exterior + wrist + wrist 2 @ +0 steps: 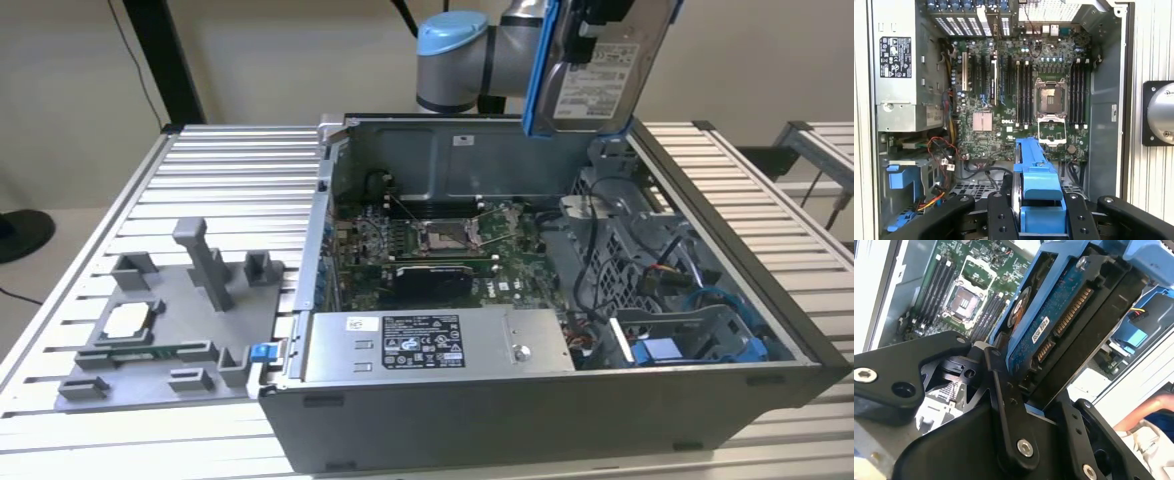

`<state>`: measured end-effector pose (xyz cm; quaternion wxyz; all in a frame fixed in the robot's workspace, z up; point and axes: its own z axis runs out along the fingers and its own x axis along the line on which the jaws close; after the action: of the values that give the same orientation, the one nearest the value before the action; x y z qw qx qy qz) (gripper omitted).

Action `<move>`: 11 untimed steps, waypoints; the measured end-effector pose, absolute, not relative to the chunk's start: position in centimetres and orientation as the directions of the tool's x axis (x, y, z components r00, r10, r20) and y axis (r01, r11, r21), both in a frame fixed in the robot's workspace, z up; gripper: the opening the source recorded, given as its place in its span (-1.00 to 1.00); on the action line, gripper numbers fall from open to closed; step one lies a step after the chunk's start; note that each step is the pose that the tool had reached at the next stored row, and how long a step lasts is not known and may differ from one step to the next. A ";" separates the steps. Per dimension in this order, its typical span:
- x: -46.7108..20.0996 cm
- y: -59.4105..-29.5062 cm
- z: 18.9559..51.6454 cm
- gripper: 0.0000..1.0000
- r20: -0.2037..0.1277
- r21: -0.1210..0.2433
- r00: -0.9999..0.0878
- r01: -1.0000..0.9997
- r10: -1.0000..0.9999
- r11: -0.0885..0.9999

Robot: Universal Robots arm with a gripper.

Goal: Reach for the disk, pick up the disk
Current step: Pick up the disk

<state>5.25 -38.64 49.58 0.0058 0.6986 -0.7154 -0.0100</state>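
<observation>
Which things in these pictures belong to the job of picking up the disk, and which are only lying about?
Belonging to the job:
- the disk, lifted above the open computer case
- the gripper, shut on the disk

Only lying about:
- the motherboard inside the case
- the grey box with sticker
- the grey fixture plate at the exterior view's left
- the small silver chip on that plate

A plain cream wall [267, 60] closes the back of the scene, evenly lit, with a dark upright post [163, 60] at about 11 o'clock and a thin black cable [130, 45] hanging beside it. A ribbed metal table [220, 190] spans the middle. At 9 o'clock a round black base [20, 235] rests on the pale floor [40, 290]. At 3 o'clock stands another slatted frame [821, 150].
</observation>
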 end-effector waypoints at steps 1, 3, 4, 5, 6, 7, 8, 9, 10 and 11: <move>5.2 -38.8 49.6 -1.00 -0.006 0.022 -0.024 -0.999 -1.000 0.024; 5.3 -39.1 49.6 -1.00 -0.006 0.022 -0.024 -0.999 -1.000 0.024; 5.2 -39.3 49.6 -1.00 -0.006 0.023 -0.024 -0.999 -1.000 0.024; 5.3 -39.4 49.6 -1.00 -0.006 0.023 -0.024 -0.999 -1.000 0.024; 5.2 -39.6 49.6 -1.00 -0.006 0.023 -0.024 -0.999 -1.000 0.024; 5.2 -39.7 49.6 -1.00 -0.006 0.023 -0.024 -0.999 -1.000 0.024; 5.2 -39.9 49.6 -1.00 -0.006 0.022 -0.024 -0.999 -1.000 0.024; 5.2 -40.0 49.6 -1.00 -0.006 0.022 -0.024 -0.999 -1.000 0.024; 5.2 -40.2 49.6 -1.00 -0.006 0.022 -0.024 -0.999 -1.000 0.024; 5.3 -40.3 49.6 -1.00 -0.006 0.022 -0.024 -0.999 -1.000 0.024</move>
<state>5.25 -40.32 49.58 0.0058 0.6986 -0.7154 -0.0100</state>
